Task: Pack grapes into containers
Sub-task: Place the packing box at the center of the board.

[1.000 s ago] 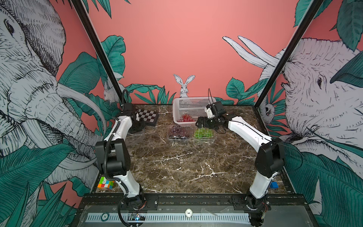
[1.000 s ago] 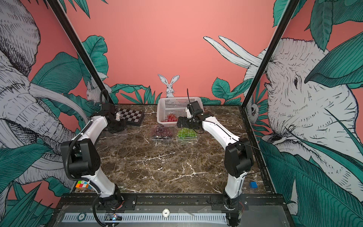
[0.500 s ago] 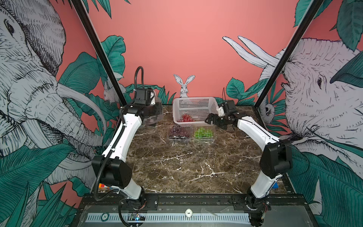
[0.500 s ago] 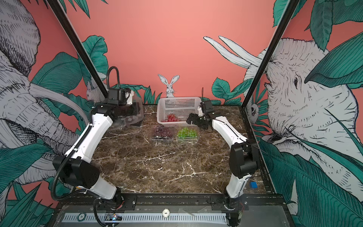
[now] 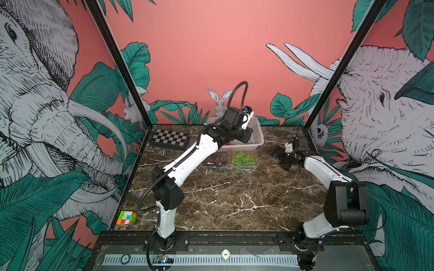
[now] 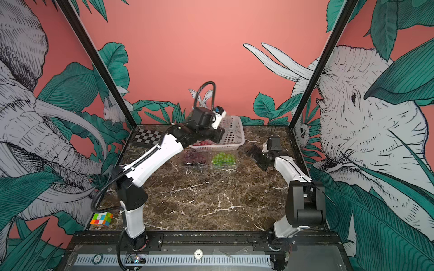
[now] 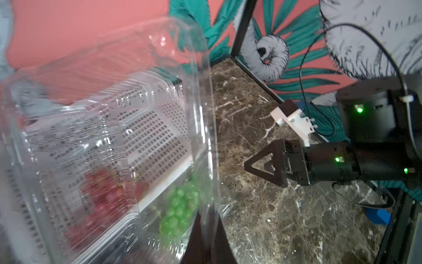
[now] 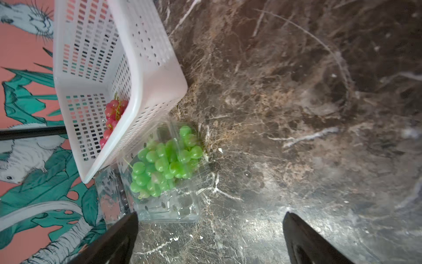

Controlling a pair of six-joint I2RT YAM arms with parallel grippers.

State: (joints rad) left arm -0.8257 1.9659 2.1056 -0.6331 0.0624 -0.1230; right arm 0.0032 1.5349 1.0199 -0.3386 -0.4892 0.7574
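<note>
A brown marble bench (image 5: 234, 199) carries a white perforated basket (image 6: 234, 131) at the back, with red grapes (image 8: 113, 118) inside. Just in front sit two filled punnets (image 8: 173, 210), one of dark grapes (image 6: 193, 157) and one of green grapes (image 8: 164, 162). The left gripper (image 6: 218, 137) is raised by the basket, its fingers clenched on an empty clear punnet (image 7: 159, 68). The right gripper (image 8: 210, 228) hovers near the green grapes, fingers (image 8: 109, 242) released. The empty punnet looks light, thin and crushable; its rim seems the safest hold.
</note>
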